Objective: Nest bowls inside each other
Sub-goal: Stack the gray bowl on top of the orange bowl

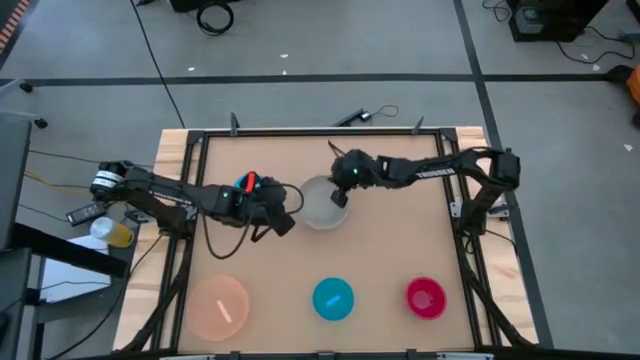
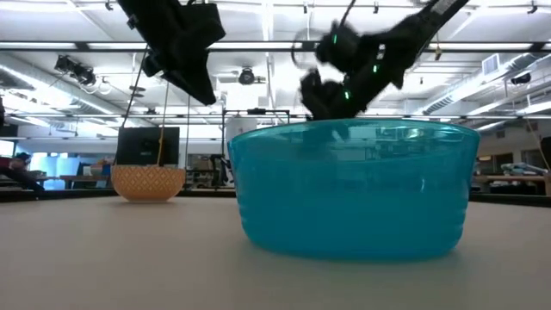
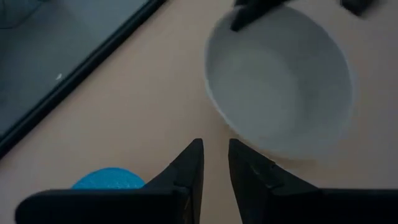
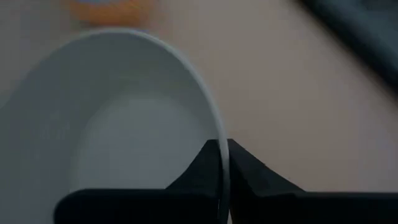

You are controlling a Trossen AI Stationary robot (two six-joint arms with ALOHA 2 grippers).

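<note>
The white-grey bowl (image 1: 318, 205) is in the middle of the table, and my right gripper (image 1: 340, 196) is shut on its rim on the right side. My left gripper (image 1: 287, 218) hovers just left of that bowl, its fingers (image 3: 186, 168) slightly parted with nothing between them. Along the near edge stand the pale peach bowl (image 1: 220, 308), the teal-blue bowl (image 1: 333, 299) and the magenta bowl (image 1: 426, 297), each on its base. In the low view the teal-blue bowl (image 2: 353, 189) hides most of the white-grey bowl. My right gripper pinches the white-grey bowl's rim (image 4: 219, 134) on the bowl's right side, one finger inside the bowl and one outside. The fingers slant down from the table's right. The bowl sits mouth up; I cannot tell whether its base is on the table.
A black frame rail (image 1: 320, 131) runs around the table top. A yellow cup (image 1: 115, 232) stands off the table's left edge. Bare table lies between the white-grey bowl and the near row of bowls.
</note>
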